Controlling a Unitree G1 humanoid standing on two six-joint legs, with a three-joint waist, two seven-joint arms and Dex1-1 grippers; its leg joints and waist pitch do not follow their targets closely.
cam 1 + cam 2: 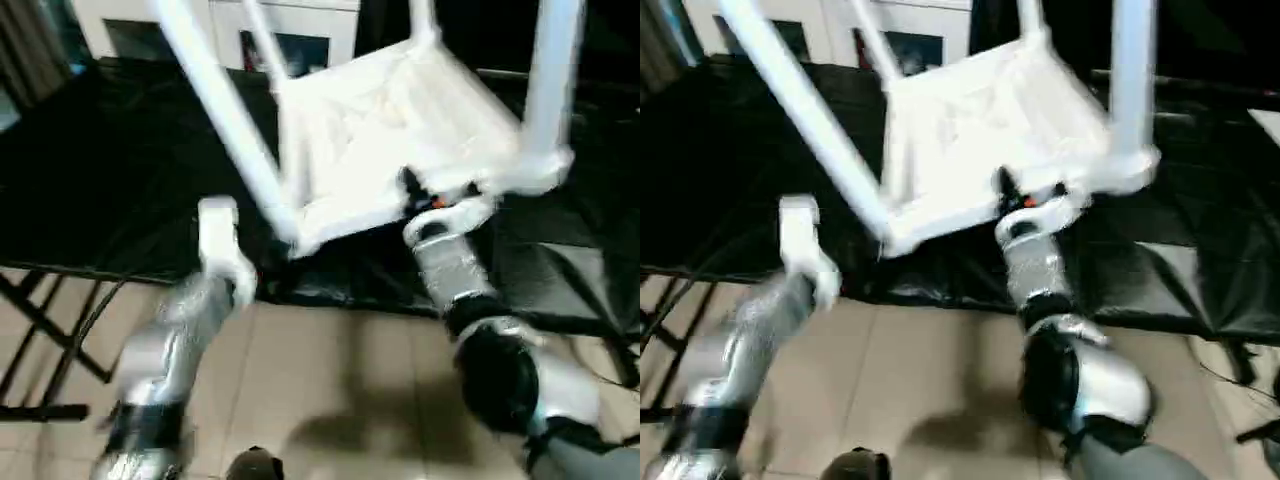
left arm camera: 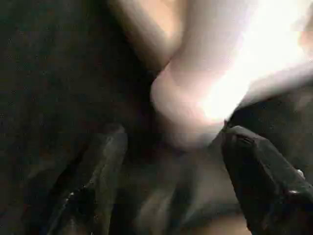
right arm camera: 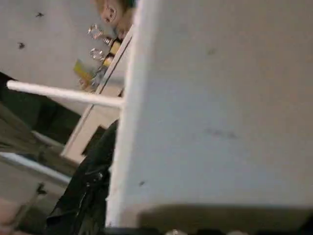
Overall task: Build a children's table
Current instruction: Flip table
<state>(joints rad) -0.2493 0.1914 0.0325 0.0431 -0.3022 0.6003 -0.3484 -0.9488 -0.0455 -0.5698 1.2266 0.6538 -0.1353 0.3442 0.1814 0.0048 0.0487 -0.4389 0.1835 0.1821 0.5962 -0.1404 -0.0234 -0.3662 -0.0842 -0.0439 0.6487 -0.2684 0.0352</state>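
The children's table (image 1: 380,130) lies upside down and tilted on the black-covered work surface, its ribbed underside facing me. White legs rise from its corners, one at the near left (image 1: 225,110) and one at the near right (image 1: 555,70). Two more legs (image 1: 265,40) stand at the back. My right gripper (image 1: 420,195) is at the tabletop's near edge, a black finger over the rim, shut on it. My left gripper (image 2: 171,142) is open beside the near-left corner. Its fingers (image 2: 105,161) stand wide apart, with the white rounded corner just beyond them.
A black sheet covers the work surface (image 1: 120,180), whose front edge runs across the picture. Behind it stands a white glass-door cabinet (image 1: 290,30). A black folding frame (image 1: 40,340) stands at the left on the tiled floor (image 1: 330,380).
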